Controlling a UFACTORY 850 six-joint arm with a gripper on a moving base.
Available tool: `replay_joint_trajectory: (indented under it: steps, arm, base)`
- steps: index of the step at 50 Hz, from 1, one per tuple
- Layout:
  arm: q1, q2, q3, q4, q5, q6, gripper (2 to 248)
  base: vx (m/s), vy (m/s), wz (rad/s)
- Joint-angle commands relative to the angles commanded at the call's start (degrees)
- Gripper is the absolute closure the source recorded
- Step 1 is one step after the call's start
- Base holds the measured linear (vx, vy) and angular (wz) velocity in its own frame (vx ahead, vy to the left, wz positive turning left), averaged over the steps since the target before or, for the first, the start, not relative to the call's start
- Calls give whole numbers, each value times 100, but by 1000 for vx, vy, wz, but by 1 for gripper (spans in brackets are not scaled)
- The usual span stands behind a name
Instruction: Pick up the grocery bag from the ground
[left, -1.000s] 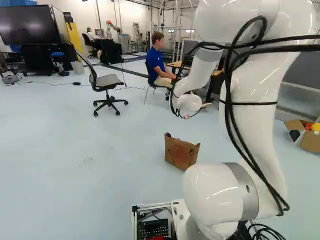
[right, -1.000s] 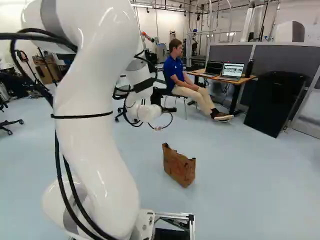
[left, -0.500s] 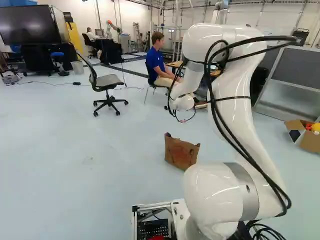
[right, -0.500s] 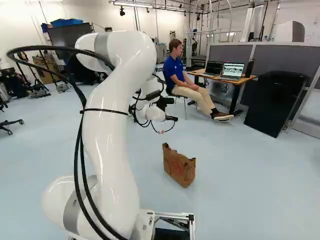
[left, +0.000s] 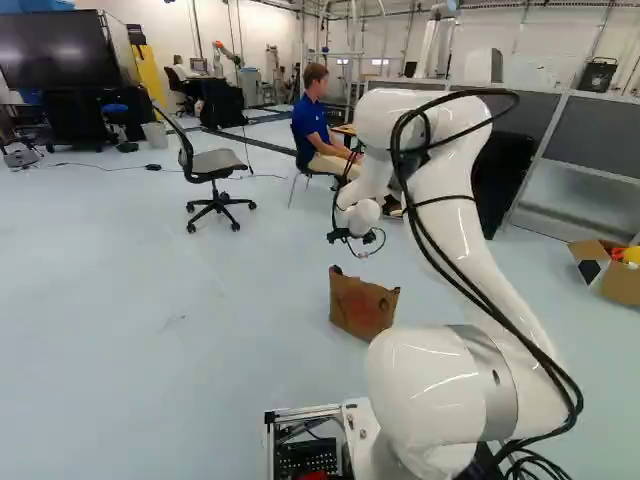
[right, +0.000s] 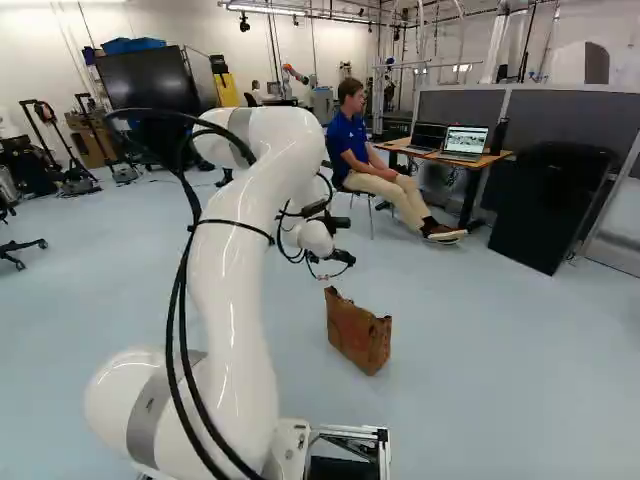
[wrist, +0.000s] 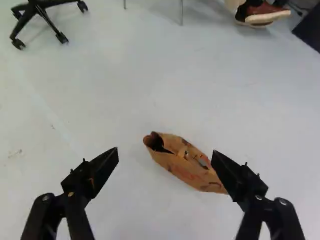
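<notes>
Over to the pincer (left: 353, 240) — spread wide, with a broad gap from one fingertip to the other! Hanging in the air above the pale floor (left: 120, 300), at the end of the white arm (right: 240, 330), ahead of the base.

And down below, on that floor, the grocery bag (right: 358, 335): brown, standing up, a little slumped, and dark inside its open mouth. Just right of the middle in both base views, and apart from the pincer, with air showing in between. Hard to judge the height from here, but seemingly well above the floor.

Now close in with the wrist view: fingers splayed on either side, bag slanting across the space ahead and between, nearer to one finger than the other. Partly hidden at one end behind that fingertip — overlapping in sight, apart in the base views.

Farther out, in the left base view, past a wheeled chair (left: 216, 163) on the left and over to a cardboard box (left: 618, 282) at the right edge, standing on the same floor.
</notes>
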Motion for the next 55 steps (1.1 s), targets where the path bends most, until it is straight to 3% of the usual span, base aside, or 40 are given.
replay_joint_trajectory:
  steps: [11, 29, 40, 45, 55]
  arm:
    - [-70, -438, -330, 0, -275, 0, 3]
    - [-404, -1231, -1042, 0, -301, 0, 3]
    - [-459, -1644, -1370, 0, -301, -24, 3]
    - [-463, -1829, -1515, 0, -301, -369, 3]
    - [-464, -2202, -1814, 0, -301, -1463, 3]
  base:
    - [0, 0, 0]
    - [0, 0, 0]
    - [0, 0, 0]
    - [0, 0, 0]
    - [0, 0, 0]
